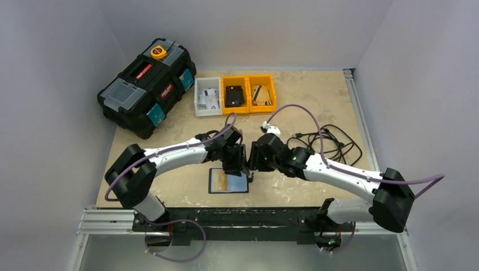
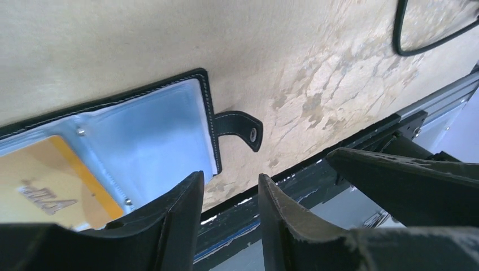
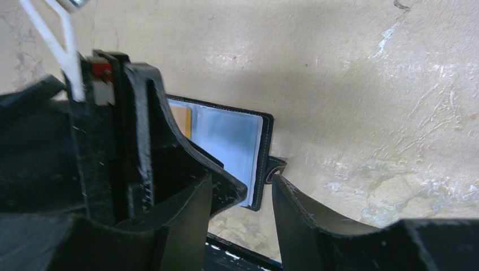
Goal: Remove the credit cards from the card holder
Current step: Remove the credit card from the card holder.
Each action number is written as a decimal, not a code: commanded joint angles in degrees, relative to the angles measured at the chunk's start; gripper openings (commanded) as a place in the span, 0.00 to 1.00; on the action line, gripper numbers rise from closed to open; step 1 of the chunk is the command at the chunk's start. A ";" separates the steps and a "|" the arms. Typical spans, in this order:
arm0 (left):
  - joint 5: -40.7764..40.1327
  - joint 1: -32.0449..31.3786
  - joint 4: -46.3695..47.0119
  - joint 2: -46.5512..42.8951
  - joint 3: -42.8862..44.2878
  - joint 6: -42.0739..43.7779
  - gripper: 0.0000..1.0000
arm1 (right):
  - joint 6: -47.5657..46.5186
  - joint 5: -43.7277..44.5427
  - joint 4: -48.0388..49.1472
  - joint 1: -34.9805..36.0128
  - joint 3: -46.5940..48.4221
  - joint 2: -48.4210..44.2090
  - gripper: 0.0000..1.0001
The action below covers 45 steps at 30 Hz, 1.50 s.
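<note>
The black card holder lies open and flat on the table near the front edge. Its inside shows a pale bluish card face and a yellow-orange card in the left wrist view. Its snap tab sticks out to the right. My left gripper is open and empty, just above the holder's right edge. My right gripper is open and empty, right beside it over the snap tab. In the right wrist view the left gripper hides much of the holder.
A large black toolbox stands at the back left. A white bin and two yellow bins with small items stand at the back. A black cable tangle lies at the right. The metal front rail runs just below the holder.
</note>
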 commanded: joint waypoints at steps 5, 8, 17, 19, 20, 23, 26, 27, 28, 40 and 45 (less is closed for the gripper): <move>-3.57 9.99 -7.05 -11.32 -3.42 6.37 0.33 | 1.77 -7.66 9.92 0.21 -0.68 2.99 0.42; -3.99 14.02 -8.28 -13.36 -7.17 8.60 0.25 | 2.50 -10.49 14.74 1.26 0.92 7.39 0.42; -5.04 16.51 -7.38 -14.09 -12.50 9.63 0.07 | 4.11 -17.59 22.37 3.28 5.21 20.26 0.40; -5.07 16.50 -6.75 -13.51 -13.10 9.49 0.05 | 4.00 -17.83 22.42 3.28 5.63 21.58 0.40; -4.87 16.48 -6.39 -13.10 -13.38 9.47 0.04 | 3.99 -18.01 23.45 3.23 5.66 22.10 0.40; -4.52 16.49 -5.50 -12.04 -14.01 9.23 0.02 | 3.99 -19.16 24.63 3.28 5.43 23.30 0.40; -4.64 16.48 -4.63 -11.48 -14.55 9.08 0.00 | 4.05 -19.43 25.06 3.28 5.32 23.97 0.40; -4.76 16.52 -4.61 -11.16 -14.61 8.99 0.00 | 4.07 -19.63 25.20 3.28 5.24 24.16 0.40; -5.00 16.55 -4.52 -10.87 -14.61 9.13 0.00 | 4.14 -19.82 25.43 3.28 5.18 24.35 0.40; -6.11 16.43 -4.03 -10.47 -16.49 8.35 0.00 | 4.84 -20.04 27.23 2.57 1.97 25.79 0.40; -6.38 16.41 -4.84 -11.88 -16.58 8.17 0.00 | 5.21 -20.17 28.37 1.83 -0.19 25.70 0.40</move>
